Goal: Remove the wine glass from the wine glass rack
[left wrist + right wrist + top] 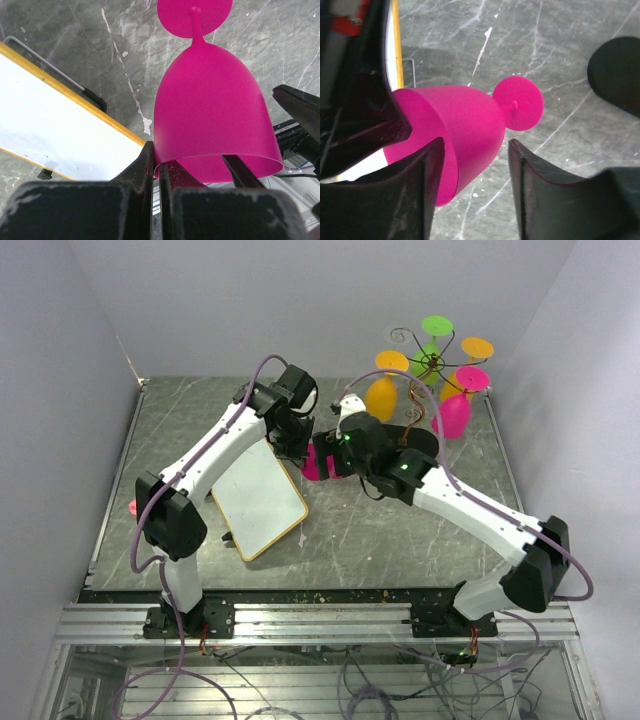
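The wine glass (210,115) is opaque magenta plastic, with a round foot and a short stem. It is off the rack and tipped on its side near mid-table, its rim pinched by the left gripper (157,167). The wine glass rack (430,365), a thin dark wire tree with curled arms, stands far right with four coloured glasses (381,397) hanging from it.

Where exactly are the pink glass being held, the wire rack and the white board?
pink wine glass (210,110): left wrist view, middle of its bowl.
wine glass rack (432,362): top external view, hub of its wire arms.
white board (258,495): top external view, its white face.
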Robot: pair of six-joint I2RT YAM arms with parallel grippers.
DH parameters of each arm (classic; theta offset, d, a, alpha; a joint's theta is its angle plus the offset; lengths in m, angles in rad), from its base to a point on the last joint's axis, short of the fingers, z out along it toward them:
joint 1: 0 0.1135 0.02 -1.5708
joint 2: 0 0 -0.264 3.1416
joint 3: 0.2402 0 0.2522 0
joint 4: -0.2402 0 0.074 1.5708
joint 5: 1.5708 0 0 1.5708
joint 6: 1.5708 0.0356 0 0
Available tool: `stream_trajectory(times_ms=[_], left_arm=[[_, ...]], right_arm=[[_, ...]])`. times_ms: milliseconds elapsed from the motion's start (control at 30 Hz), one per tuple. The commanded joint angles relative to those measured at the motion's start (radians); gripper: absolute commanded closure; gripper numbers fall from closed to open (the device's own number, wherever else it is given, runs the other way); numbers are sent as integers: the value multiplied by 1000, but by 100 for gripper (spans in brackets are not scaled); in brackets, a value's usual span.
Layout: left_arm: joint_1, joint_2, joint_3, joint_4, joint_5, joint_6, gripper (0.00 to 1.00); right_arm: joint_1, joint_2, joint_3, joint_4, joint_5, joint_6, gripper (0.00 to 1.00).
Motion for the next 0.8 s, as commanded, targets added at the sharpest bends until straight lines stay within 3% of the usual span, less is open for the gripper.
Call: stream_trajectory(times_ms=[0, 133, 200, 300, 367, 533, 767], left_arm=[[-6, -58, -30, 36, 6, -13, 91], [-6, -74, -52, 28, 12, -10, 85], [-6, -93, -62, 37, 22, -8, 72], [-2, -140, -68, 54, 11, -11, 53], [1, -183, -74, 78, -8, -15, 47], [36, -335, -115, 149, -33, -10, 41], [87, -481, -190, 247, -138, -8, 36]], right_arm=[[23, 21, 57, -29, 135, 47, 56], [28, 32, 71, -56, 154, 70, 90], [28, 39, 82, -87, 150, 85, 100], [25, 31, 88, -150, 129, 100, 100], [18, 16, 95, -206, 95, 102, 100], [17, -25, 132, -415, -43, -8, 100], [71, -44, 111, -566, -179, -79, 100]])
